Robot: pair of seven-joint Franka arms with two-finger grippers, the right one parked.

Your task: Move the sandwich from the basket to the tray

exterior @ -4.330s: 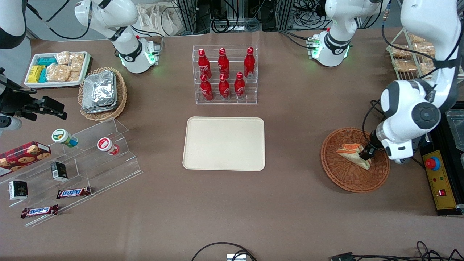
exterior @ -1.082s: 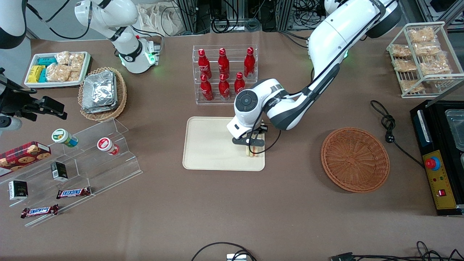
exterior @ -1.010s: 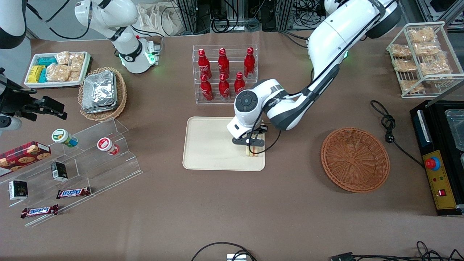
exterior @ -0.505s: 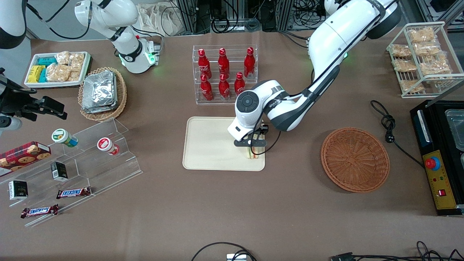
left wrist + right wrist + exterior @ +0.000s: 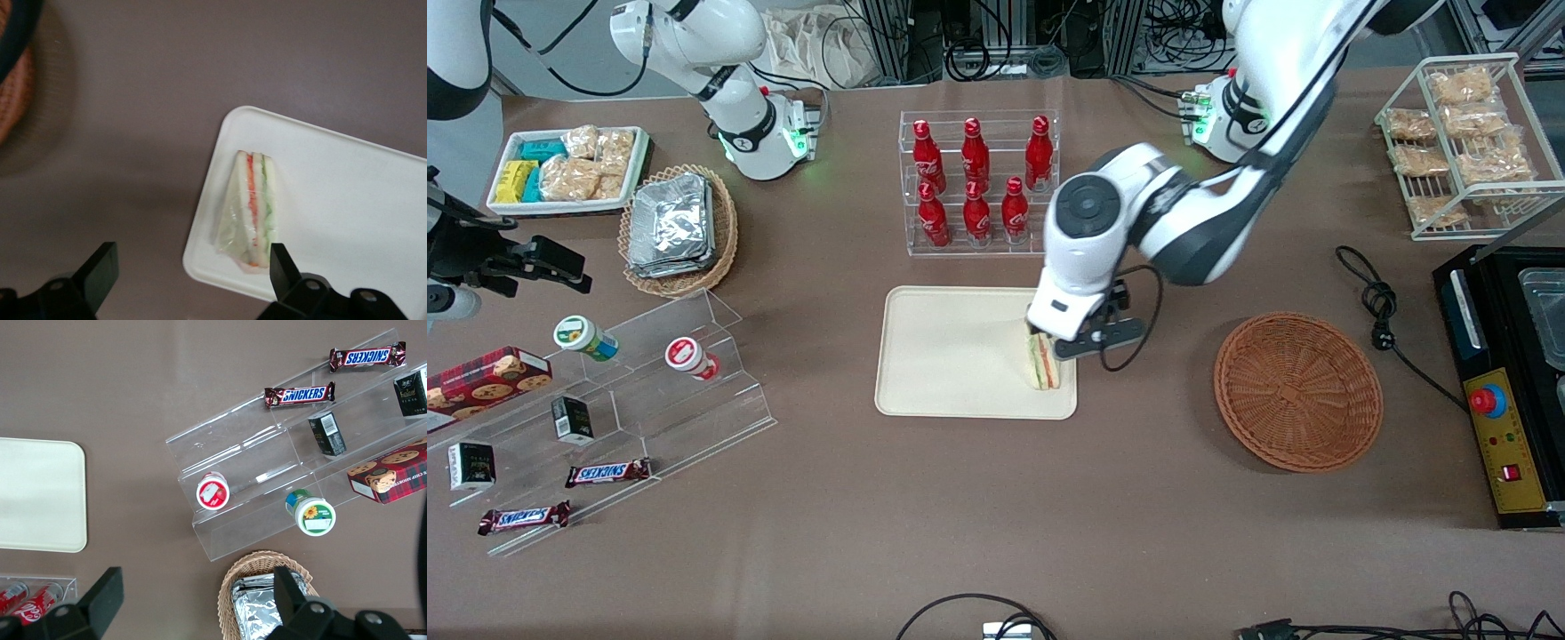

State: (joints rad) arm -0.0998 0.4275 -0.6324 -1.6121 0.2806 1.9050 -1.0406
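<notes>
The sandwich [image 5: 1042, 365] [image 5: 253, 208], a small wedge with green, red and white layers, stands on its edge on the cream tray [image 5: 960, 351] [image 5: 347, 193]. It is near the middle of the tray's edge nearest the basket. My left gripper [image 5: 1094, 341] [image 5: 190, 280] is open, with its fingers spread wide and nothing between them. It hangs above that tray edge, clear of the sandwich. The round reddish-brown wicker basket [image 5: 1298, 391] [image 5: 12, 87] lies empty toward the working arm's end of the table.
A clear rack of red bottles [image 5: 978, 182] stands just farther from the camera than the tray. A black cable [image 5: 1374, 293], a control box [image 5: 1503, 444] and a wire rack of snack packets [image 5: 1463, 142] lie near the basket. An acrylic stepped shelf [image 5: 623, 400] stands toward the parked arm's end.
The gripper has let go of the sandwich, risen and shifted toward the basket. The sandwich, which was in the basket earlier, now stands free on the tray.
</notes>
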